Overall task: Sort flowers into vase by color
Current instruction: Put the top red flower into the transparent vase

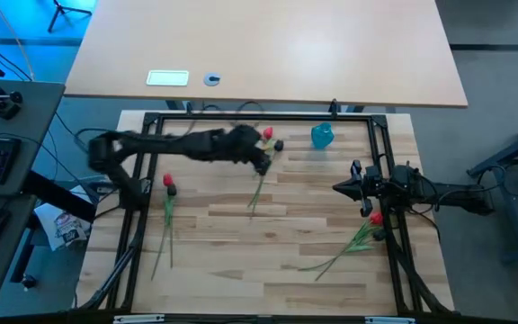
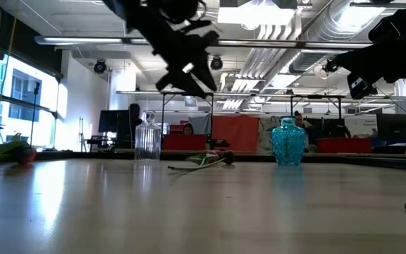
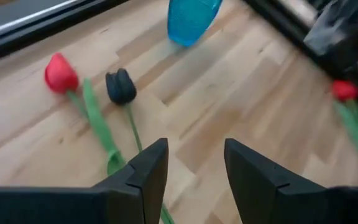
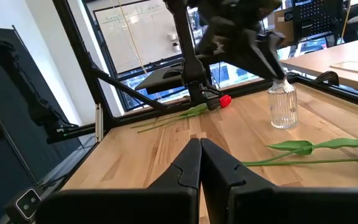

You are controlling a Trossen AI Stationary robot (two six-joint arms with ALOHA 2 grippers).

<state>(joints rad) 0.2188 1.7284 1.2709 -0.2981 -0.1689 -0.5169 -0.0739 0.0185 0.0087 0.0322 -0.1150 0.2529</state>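
Observation:
A red-headed flower (image 1: 267, 134) and a black-headed flower (image 1: 279, 145) lie side by side on the table near its far edge, their stems (image 1: 256, 193) running toward the near edge. My left gripper (image 1: 261, 164) (image 3: 194, 165) hovers open above these stems, well off the table in the low view (image 2: 189, 70). A blue vase (image 1: 322, 136) stands to their right and a clear glass vase (image 2: 147, 137) (image 4: 283, 102) stands nearby. Another red flower (image 1: 168, 184) lies at the left, and one (image 1: 376, 218) lies at the right. My right gripper (image 1: 338, 188) (image 4: 199, 155) waits shut at the table's right side.
A black metal frame (image 1: 241, 117) runs around the wooden table (image 1: 277, 261). The middle and near parts of the table hold only flowers. A second table (image 1: 268, 54) beyond carries a card and a small round thing. A keyboard and mouse sit off to the left.

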